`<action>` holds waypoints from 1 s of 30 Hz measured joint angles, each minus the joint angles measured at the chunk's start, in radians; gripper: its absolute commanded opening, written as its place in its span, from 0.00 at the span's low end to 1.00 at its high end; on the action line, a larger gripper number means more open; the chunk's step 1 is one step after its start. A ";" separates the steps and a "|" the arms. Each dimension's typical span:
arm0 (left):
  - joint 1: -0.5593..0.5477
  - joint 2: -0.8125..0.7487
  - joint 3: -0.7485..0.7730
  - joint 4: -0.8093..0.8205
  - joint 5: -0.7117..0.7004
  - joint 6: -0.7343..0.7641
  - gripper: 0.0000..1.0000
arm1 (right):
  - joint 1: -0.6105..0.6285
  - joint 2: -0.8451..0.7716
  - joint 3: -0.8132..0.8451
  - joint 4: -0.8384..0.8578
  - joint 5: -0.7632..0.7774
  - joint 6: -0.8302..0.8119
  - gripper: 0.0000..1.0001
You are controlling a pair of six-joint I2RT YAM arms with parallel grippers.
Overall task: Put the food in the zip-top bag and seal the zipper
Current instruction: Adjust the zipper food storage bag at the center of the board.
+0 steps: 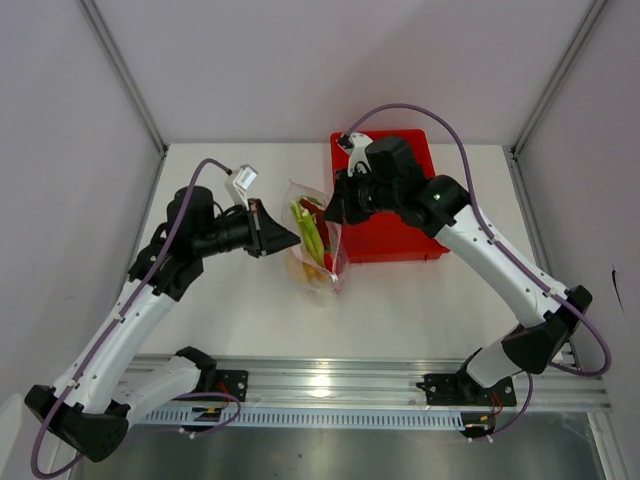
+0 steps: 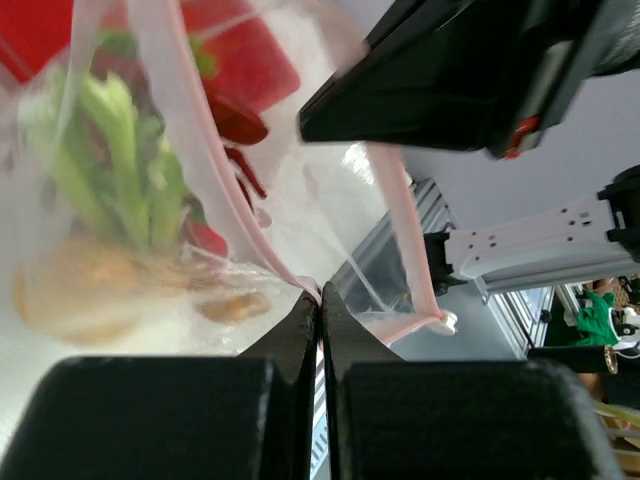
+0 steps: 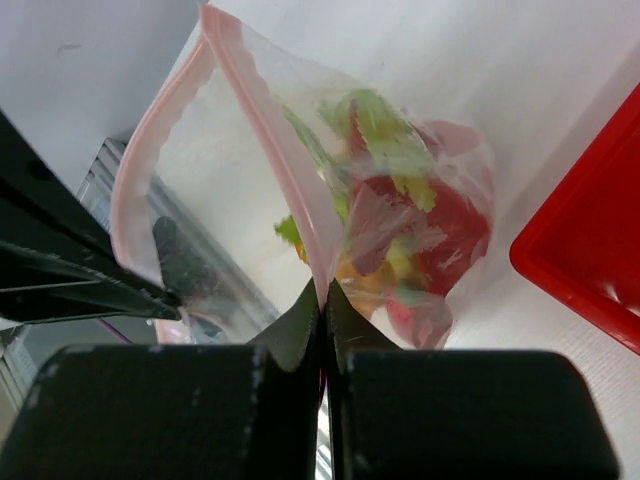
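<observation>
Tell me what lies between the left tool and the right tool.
The zip-top bag, food inside, spans the gap between the left tool and right tool; each pinches its zipper. The top view shows it.

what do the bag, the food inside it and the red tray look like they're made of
zip-top bag: thin clear plastic film, glossy; it is see-through, creased and glinting.
food: probably plastic or rubber toys in bright solid colours; blurred behind the film, so unsure.
red tray: seemingly rigid moulded plastic, smooth, with a straight raised rim.
</observation>
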 measured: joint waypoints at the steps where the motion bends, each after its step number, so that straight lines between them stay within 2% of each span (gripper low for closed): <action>1: 0.000 -0.010 -0.018 0.003 -0.005 -0.001 0.01 | 0.000 -0.007 -0.005 0.007 0.000 0.000 0.00; 7: 0.000 -0.056 -0.171 0.036 -0.015 -0.029 0.01 | 0.012 -0.019 -0.100 0.054 0.001 0.020 0.00; 16: 0.000 -0.123 -0.158 0.021 -0.034 -0.027 0.01 | 0.094 -0.003 -0.030 0.044 0.053 0.024 0.00; 25: 0.000 -0.101 -0.203 0.038 -0.036 -0.036 0.01 | 0.100 -0.007 -0.047 0.033 0.100 0.027 0.00; 30: 0.000 -0.116 -0.163 0.036 -0.033 -0.038 0.00 | 0.113 -0.028 -0.047 0.030 0.101 0.027 0.00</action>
